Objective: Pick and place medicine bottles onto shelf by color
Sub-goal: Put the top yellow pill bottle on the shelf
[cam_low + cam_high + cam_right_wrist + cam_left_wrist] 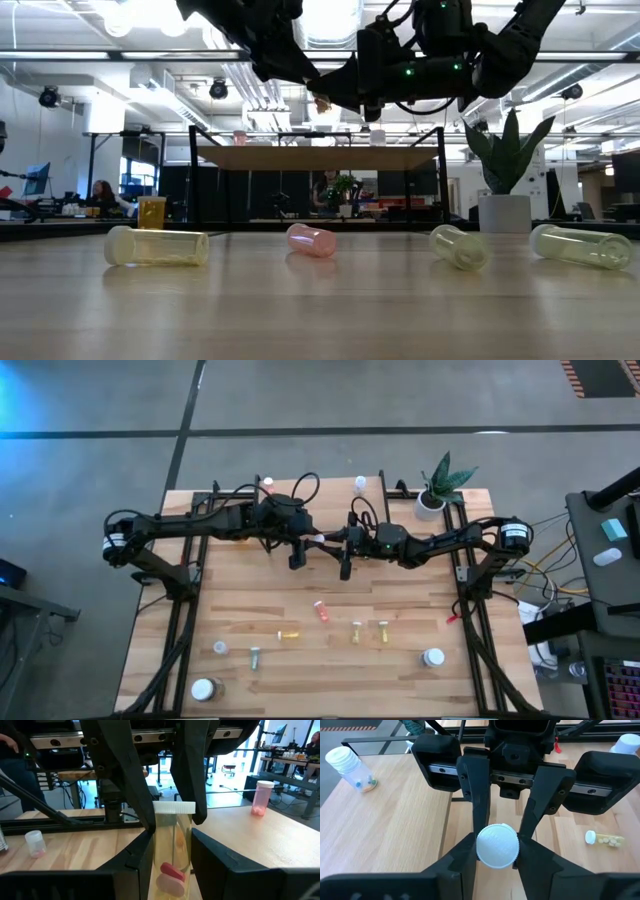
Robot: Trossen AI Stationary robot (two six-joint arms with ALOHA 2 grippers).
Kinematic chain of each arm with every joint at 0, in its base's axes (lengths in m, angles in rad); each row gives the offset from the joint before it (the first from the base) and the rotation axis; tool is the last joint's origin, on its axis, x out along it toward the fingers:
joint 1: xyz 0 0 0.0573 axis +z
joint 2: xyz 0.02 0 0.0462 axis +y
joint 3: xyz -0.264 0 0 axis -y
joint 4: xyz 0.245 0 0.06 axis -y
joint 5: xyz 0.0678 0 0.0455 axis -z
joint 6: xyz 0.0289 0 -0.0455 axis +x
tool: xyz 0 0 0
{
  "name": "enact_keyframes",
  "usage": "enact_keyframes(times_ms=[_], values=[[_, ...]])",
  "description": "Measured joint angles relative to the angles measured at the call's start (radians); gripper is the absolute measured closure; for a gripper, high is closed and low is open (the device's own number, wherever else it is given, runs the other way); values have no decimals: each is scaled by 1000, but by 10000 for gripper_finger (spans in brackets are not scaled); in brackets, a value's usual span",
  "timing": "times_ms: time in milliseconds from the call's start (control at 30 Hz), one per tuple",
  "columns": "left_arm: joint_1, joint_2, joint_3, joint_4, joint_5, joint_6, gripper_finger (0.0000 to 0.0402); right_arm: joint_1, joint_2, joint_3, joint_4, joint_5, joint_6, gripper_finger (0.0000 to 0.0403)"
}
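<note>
At the centre of the high view, a white-capped bottle (172, 850) is gripped from both sides by the left gripper (297, 552) and the right gripper (345, 546). It is held above the table (400, 650), in front of the shelf (320, 157). Other bottles (322, 610) are seen lying lower in the frame.

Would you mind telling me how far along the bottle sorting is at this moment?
Done: two bottles stand on the shelf, a pink bottle and a pale bottle. In hand: a white-capped bottle is held mid-air by the right pincer, with the left pincer on its cap. Left: several bottles are on the table, including a red bottle.
</note>
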Motion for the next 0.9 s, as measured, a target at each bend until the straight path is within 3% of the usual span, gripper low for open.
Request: enact_keyframes(times_ms=[300, 667, 900], values=[[0, 0, 6, 0, 0, 2, 301, 0, -1, 0, -1, 1, 14, 279], [1, -3, 8, -3, -4, 15, 301, -3, -3, 0, -37, 9, 15, 174], [24, -66, 28, -100, -113, 52, 301, -5, -60, 0, -178, 48, -7, 120]])
